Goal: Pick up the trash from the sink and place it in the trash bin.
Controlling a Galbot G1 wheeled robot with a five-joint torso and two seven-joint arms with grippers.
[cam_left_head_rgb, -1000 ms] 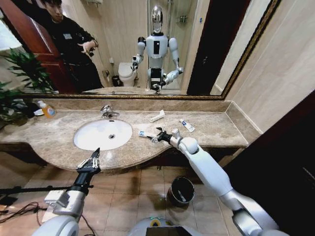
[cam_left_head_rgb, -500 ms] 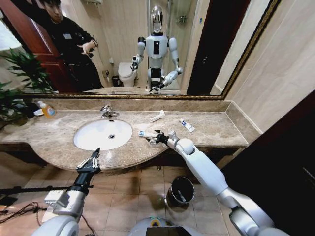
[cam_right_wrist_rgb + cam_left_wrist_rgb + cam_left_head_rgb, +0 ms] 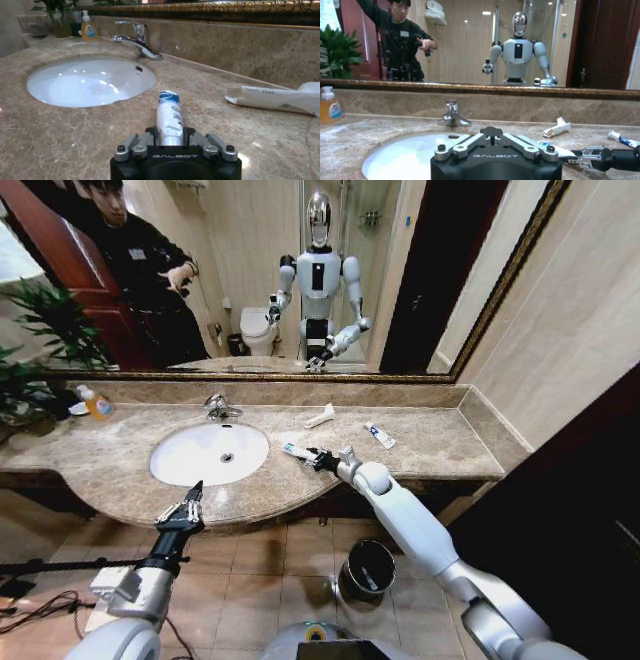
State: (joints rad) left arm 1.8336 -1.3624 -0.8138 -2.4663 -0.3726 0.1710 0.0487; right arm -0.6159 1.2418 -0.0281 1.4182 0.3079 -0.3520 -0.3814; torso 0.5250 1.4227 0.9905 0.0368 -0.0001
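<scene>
The right gripper [image 3: 312,459] sits low over the countertop [image 3: 430,445], its jaws set narrowly around a white-and-blue mini tube [image 3: 168,114]. The tube lies between the jaws with its blue end projecting ahead of them toward the sink [image 3: 209,453]. Whether the jaws have fully closed on the tube cannot be confirmed.

Risks at this stage:
- The tube is thin and lies flat on the marble. If the jaws close too high, it may slip out or pivot on lift.
- The fingertips are near the stone. Further descent may scrape the surface.
- A loose hold may drop the tube during transfer to the trash bin [image 3: 368,569], which stands on the floor below and behind the gripper.

Other trash lies on the countertop: a long white wrapper [image 3: 272,98] beside and ahead of the gripper, and another mini tube [image 3: 380,436] farther off, to its right.

Arm pose: the right arm extends forward with its wrist held low and level. The left gripper [image 3: 190,503] is parked with its jaws shut, off the counter's near edge in front of the sink.
</scene>
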